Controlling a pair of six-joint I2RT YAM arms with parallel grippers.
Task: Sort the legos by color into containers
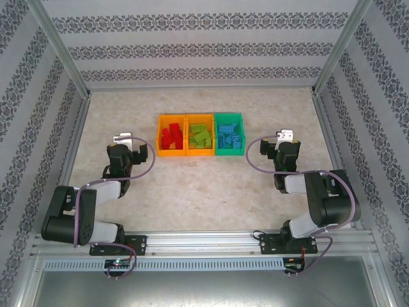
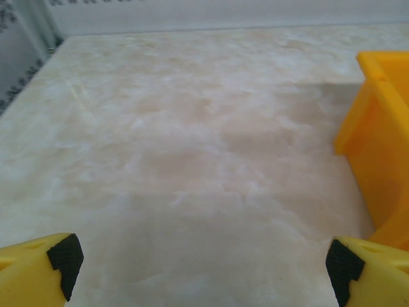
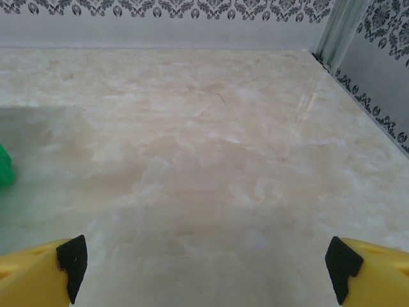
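My left arm (image 1: pixel 64 220) and right arm (image 1: pixel 329 204) match: black at the joints and shoulders, with pale grey sleeves on the long links. A mauve cable (image 1: pixel 154 157) loops along each one. Seen from above, my left pincer (image 1: pixel 123 137) and right pincer (image 1: pixel 285 135) end in white blocks. Close up, my fingers (image 2: pixel 29 275) are bright yellow, each faced inside with a notched black pad (image 2: pixel 64 259). A small board (image 1: pixel 118 263) with red wires hangs below each base.

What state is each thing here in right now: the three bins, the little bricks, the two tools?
left orange bin: upright, holds red legos
middle orange bin: upright, holds lime green legos
green bin: upright, holds blue legos
left tool: open, holding nothing
right tool: open, holding nothing
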